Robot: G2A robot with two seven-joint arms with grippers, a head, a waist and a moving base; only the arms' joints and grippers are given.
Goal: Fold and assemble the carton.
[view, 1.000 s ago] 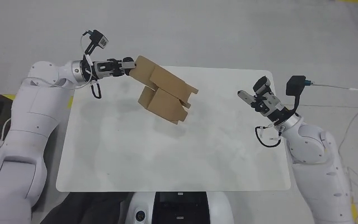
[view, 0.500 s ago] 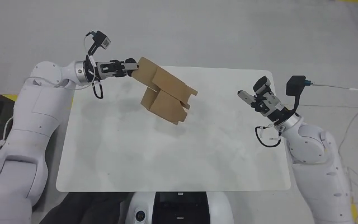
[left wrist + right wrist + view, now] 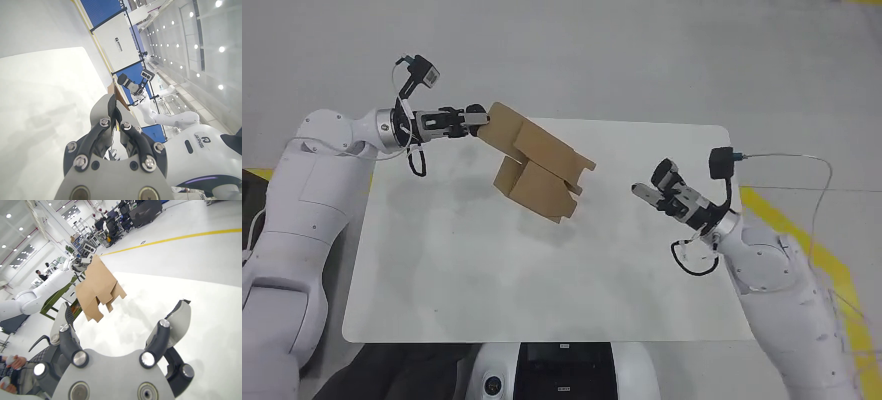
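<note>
Hanging above the far left part of the table (image 3: 542, 285), the partly folded carton (image 3: 542, 165) is pinched at one corner by the left gripper (image 3: 480, 118); the right gripper (image 3: 651, 179) is held open, well apart.

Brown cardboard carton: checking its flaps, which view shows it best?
Right wrist view: the brown cardboard carton faces it broadside, flaps plain. Top view shows it obliquely; left wrist view a thin edge pinched in the left gripper.

One carton (image 3: 539, 172), one table (image 3: 542, 290), two pincers: left pincer (image 3: 480, 118), right pincer (image 3: 649, 178).
</note>
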